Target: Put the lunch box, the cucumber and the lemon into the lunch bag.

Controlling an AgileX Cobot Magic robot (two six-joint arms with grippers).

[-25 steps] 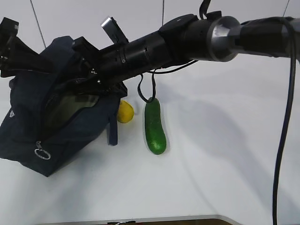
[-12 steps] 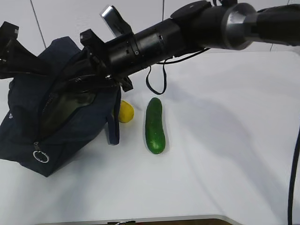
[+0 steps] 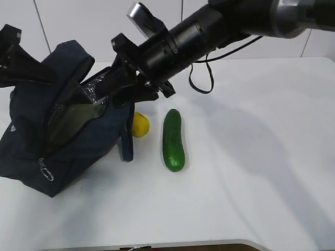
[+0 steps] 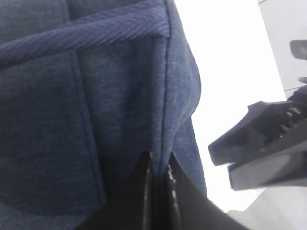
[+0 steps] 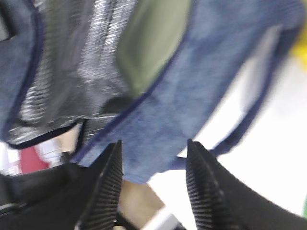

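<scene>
Bag held open, cucumber and lemon on the worktop

I read no writing anywhere. My left fingers [image 4: 160,191] pinch the lunch bag [image 3: 31,141] fabric; my right fingers [image 5: 153,187] are spread at its mouth, holding nothing. Lunch box lid [image 5: 151,43] shows inside; lemon [image 3: 140,124] and cucumber [image 3: 173,139] lie at the bag's 3 o'clock.

Even, bright light falls from above. The cucumber [image 3: 173,139] casts a soft shadow. The right wrist view is motion-blurred.
</scene>
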